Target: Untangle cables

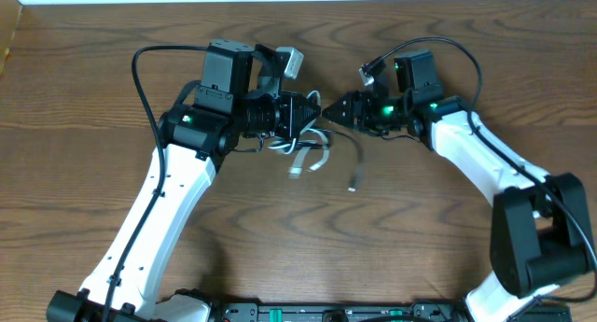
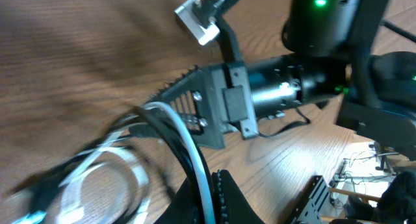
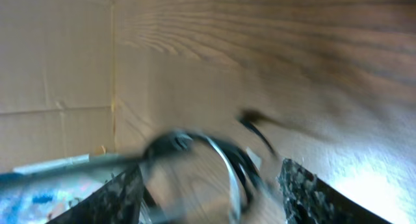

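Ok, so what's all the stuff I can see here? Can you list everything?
table: one, brown wood, under everything
cables: two, one white and one black, looped together in the middle of the table, just below where the grippers meet
left arm: one, white and black, reaching in from the bottom left
right arm: one, white and black, reaching in from the bottom right
left gripper: one, black, shut on the cables
right gripper: one, black, open, pointing at the left gripper
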{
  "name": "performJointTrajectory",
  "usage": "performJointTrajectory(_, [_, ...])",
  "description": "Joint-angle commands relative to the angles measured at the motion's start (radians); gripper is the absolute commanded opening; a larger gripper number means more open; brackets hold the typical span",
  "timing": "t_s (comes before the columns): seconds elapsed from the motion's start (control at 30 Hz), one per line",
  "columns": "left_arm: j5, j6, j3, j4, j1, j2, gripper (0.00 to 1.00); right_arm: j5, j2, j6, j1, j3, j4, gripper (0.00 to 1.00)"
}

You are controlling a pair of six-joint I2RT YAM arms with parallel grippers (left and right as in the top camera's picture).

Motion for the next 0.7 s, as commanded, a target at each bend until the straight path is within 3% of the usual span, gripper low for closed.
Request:
performJointTrajectory(0.0, [0.017,0.002,0.002,0.002,0.000,0.004,0.07,-0.119,0.069,0.055,0.012,0.016,0.021,0.57])
performJointTrajectory(0.07, [0.013,0.003,0.002,0.003,0.000,0.004,0.07,-0.117,0.090,0.030,0.028,0.016,-0.023,0.51])
performJointTrajectory(0.1, [0.012,0.003,0.002,0.003,0.000,0.004,0.07,-0.089,0.107,-0.009,0.044,0.016,-0.091,0.42])
performJointTrajectory(0.23, [0.012,0.003,0.002,0.003,0.000,0.004,0.07,-0.026,0.135,-0.039,0.067,0.016,-0.180,0.33])
performJointTrajectory(0.5, [0.012,0.002,0.002,0.010,0.000,0.006,0.07,-0.072,0.150,-0.038,0.075,0.016,-0.116,0.44])
performJointTrajectory(0.67, [0.005,0.002,0.002,0.010,0.000,0.017,0.07,-0.111,0.150,-0.043,0.092,0.016,-0.118,0.45])
